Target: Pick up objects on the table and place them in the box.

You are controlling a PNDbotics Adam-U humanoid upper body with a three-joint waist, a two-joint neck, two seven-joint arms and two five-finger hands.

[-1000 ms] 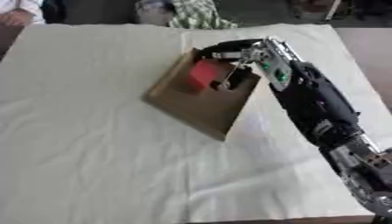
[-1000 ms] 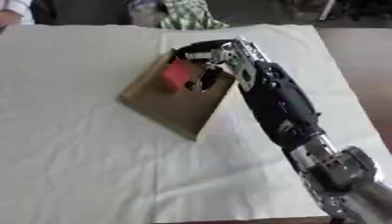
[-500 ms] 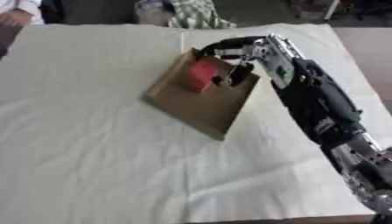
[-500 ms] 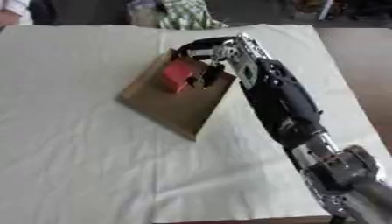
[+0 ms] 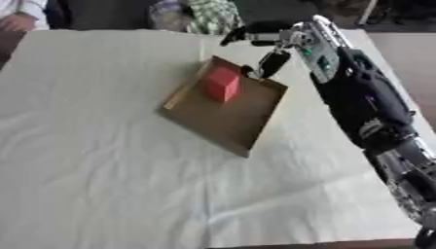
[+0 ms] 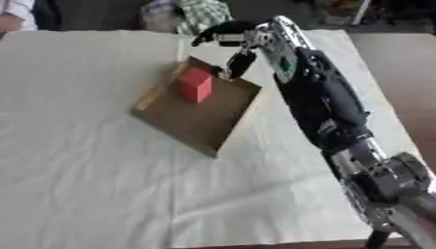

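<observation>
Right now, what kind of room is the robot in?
Probably a lab or test room: a table under a plain white cloth, a cardboard box holding one red block, and the robot's right hand above it.

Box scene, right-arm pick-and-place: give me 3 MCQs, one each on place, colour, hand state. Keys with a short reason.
1. Where is the block?
A. On the cloth left of the box
B. Inside the box, at its far end
C. In the right hand

2. What colour is the block?
A. Red
B. Blue
C. Yellow

3. What is the right hand holding?
A. The block
B. The box rim
C. Nothing

Key:
1 B: the block sits on the floor of the box, towards its far corner.
2 A: its faces show red against the brown box.
3 C: the right hand hangs over the box's far corner with its fingers spread and nothing in them.
</observation>
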